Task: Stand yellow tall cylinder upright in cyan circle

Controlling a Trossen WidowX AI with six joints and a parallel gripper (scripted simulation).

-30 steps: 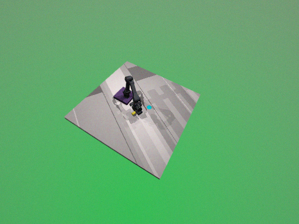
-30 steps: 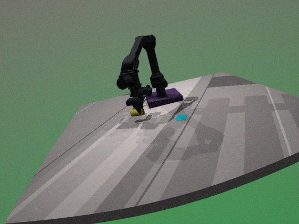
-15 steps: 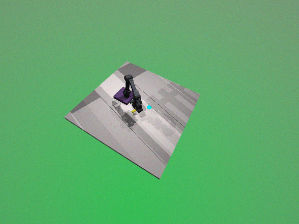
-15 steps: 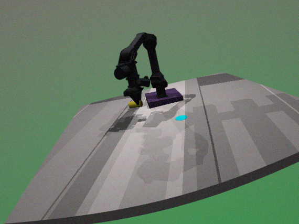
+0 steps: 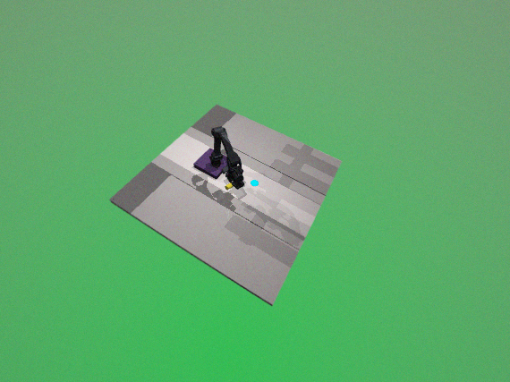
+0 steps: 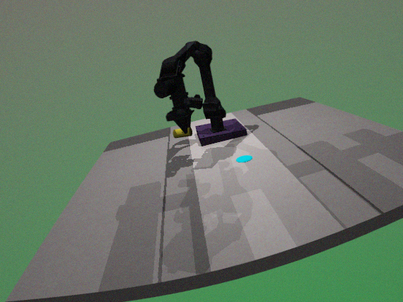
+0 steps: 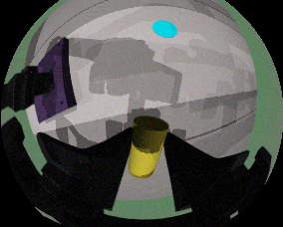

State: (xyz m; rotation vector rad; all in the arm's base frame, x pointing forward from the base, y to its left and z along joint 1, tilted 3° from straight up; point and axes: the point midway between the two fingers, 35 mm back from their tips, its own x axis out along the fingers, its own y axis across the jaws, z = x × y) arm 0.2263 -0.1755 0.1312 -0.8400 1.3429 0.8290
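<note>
A flat green backdrop surrounds a grey table (image 6: 269, 206) patched with lighter and darker bands and blocky shadows. On it, toward the far side in the exterior view, your arm rises from a purple base plate (image 6: 221, 131), bends over at the elbow and comes down to the left of that plate.

Your gripper (image 6: 184, 126) is raised above the table and closed on the yellow tall cylinder (image 6: 182, 132); the jaws stand partly closed, stopped by the cylinder's body between them. In the exterior view the cylinder is held on its side just left of the base plate, its long axis running roughly left to right above the table, with the fingers pinching it. In the wrist view the yellow tall cylinder (image 7: 147, 146) runs straight ahead between the two dark fingers, its far end face tipped toward the camera.

The relation your next move depends on: the cyan circle (image 6: 244, 158) sits well apart from the held cylinder, to the right and nearer the camera in the exterior view, in front of the base plate. In the wrist view the cyan circle (image 7: 164, 29) is far ahead and slightly right of the cylinder's axis. You will likely need to swing right and rotate the axis to vertical.

No brands, labels or readable writing show anywhere.
</note>
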